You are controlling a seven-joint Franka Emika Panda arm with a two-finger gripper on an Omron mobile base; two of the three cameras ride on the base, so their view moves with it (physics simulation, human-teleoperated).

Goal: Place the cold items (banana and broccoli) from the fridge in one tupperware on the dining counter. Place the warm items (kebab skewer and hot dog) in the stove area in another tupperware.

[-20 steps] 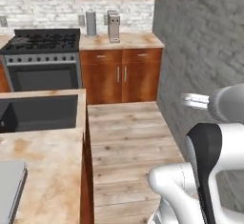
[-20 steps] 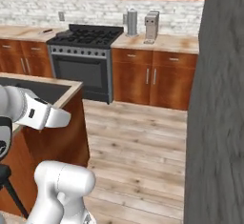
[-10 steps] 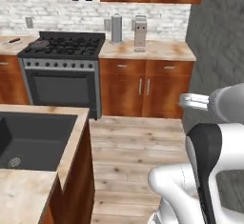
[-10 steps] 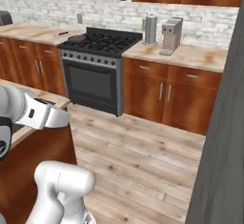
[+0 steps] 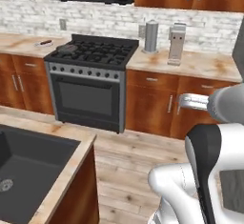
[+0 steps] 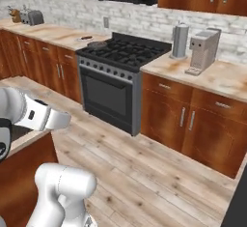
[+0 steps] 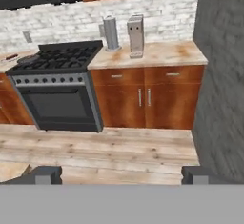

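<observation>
Gripper (image 7: pixel 119 175) spread wide and holding nothing, aimed across the wood floor (image 7: pixel 109 147) toward the stove (image 5: pixel 90 82) and the cabinets (image 7: pixel 145 96) beside it. Dining counter (image 5: pixel 62 182) with its dark sink (image 5: pixel 24 163) at lower left of the left base view, well apart from the stove.

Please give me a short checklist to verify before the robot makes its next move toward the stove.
1. Gripper open and empty: ok, the finger tips stand wide apart with nothing between them.
2. Stove in sight: ok, straight ahead across the wood floor.
3. Floor path free: ok, no obstacle lies on it.
4. Warm items found: cannot tell; a small reddish thing lies on the counter left of the stove, too small to name.
5. Dining counter corner clearance: cannot tell, it is close on the left.
</observation>
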